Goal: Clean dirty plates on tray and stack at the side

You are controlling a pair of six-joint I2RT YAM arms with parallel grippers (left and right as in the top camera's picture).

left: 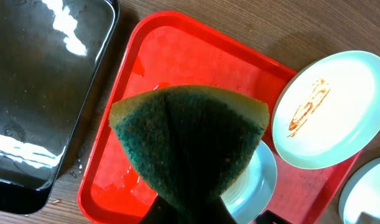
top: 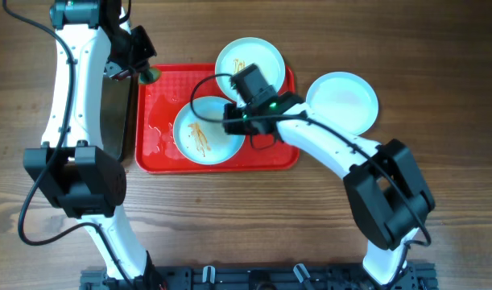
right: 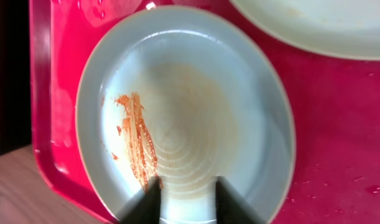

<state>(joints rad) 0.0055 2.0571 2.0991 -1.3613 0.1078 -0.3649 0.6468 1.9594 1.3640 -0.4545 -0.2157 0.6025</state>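
The red tray (top: pixel 161 149) holds a pale plate (top: pixel 205 133) with orange-brown streaks. A second streaked plate (top: pixel 250 56) rests at the tray's far edge. A third, clean-looking plate (top: pixel 342 101) lies on the table right of the tray. My left gripper (top: pixel 145 72) is shut on a green sponge (left: pixel 190 137) above the tray's far left corner (left: pixel 177 56). My right gripper (top: pixel 233 121) is open at the near plate's right rim. In the right wrist view its fingers (right: pixel 188 199) straddle the plate's surface (right: pixel 190 106) beside the streaks.
A black metal pan (top: pixel 113 113) lies left of the tray and also shows in the left wrist view (left: pixel 40 93). The tray's bare part looks wet. Wooden table surrounds everything.
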